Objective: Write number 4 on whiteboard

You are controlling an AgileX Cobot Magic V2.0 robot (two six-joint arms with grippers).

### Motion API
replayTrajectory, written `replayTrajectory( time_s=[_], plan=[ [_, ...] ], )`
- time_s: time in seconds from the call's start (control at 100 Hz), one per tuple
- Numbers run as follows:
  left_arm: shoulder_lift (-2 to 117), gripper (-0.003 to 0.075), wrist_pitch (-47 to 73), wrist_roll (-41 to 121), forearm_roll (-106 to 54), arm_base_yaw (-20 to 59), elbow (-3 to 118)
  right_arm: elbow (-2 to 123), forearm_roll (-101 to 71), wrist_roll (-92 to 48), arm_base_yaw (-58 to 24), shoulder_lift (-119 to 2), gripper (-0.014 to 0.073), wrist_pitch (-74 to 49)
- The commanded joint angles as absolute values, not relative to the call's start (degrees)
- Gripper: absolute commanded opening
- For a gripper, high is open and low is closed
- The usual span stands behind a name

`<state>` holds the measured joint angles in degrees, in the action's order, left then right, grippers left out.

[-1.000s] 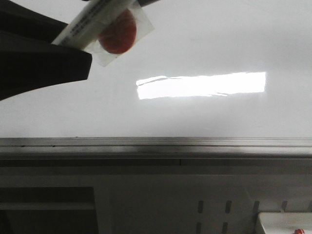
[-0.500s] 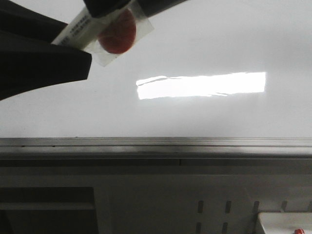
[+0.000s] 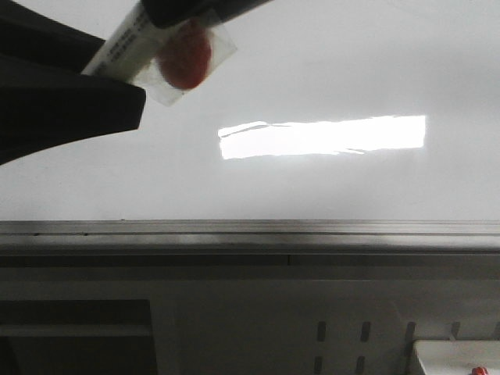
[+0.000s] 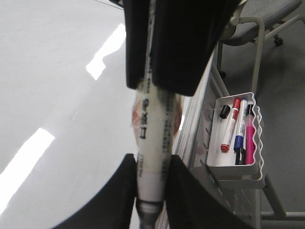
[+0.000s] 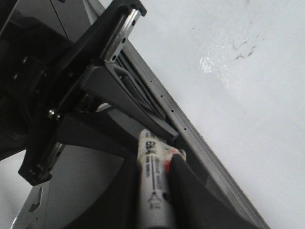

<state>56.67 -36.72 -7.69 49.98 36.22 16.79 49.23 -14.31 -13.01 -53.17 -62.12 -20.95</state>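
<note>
The whiteboard [image 3: 328, 70] is glossy white with a bright rectangular reflection [image 3: 320, 137] and a grey edge rail [image 3: 312, 228]. No number 4 shows on it; only faint grey smudges [image 5: 240, 47] show in the right wrist view. A white marker [image 3: 123, 43] with a red sticker taped on is held over the board's upper left. My left gripper [image 3: 101, 74] is shut on one end of the marker [image 4: 152, 138]. My right gripper [image 3: 187, 9] grips the other end [image 5: 153, 181]. The tip is hidden.
A white tray [image 4: 238, 167] with red, blue, pink and black markers hangs on the perforated panel [image 3: 344, 336] below the board's rail; its corner shows in the front view [image 3: 457, 355]. A chair [image 4: 276, 19] stands beyond.
My right gripper has come further into the front view from the top and now covers more of the marker. The marker and its red sticker shifted slightly down and left.
</note>
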Motion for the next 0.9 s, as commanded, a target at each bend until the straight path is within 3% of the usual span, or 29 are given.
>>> replayTrajectory(
  time_s=[0.0, 0.12, 0.5, 0.89],
  plan=[
    [55.3, 0.0244, -36.1, -8.5, 44.1, 35.7, 18.4, 51.3, -13.4, -13.6, -53.2, -61.1, -0.0066, -14.7],
    [51.8, 0.0342, -27.1, -8.5, 31.5, 34.0, 18.4, 51.6, -13.4, -13.6, -52.4, -61.1, -0.0066, -14.6],
    [37.5, 0.0337, -18.9, -8.5, 19.2, 28.7, 18.4, 62.4, -11.7, -13.6, -42.4, -70.1, -0.0065, -19.3],
    [36.5, 0.0337, -18.0, -8.5, 15.2, 26.6, 18.4, 68.7, -8.4, -13.6, -40.0, -78.0, -0.0064, -17.3]
  ],
)
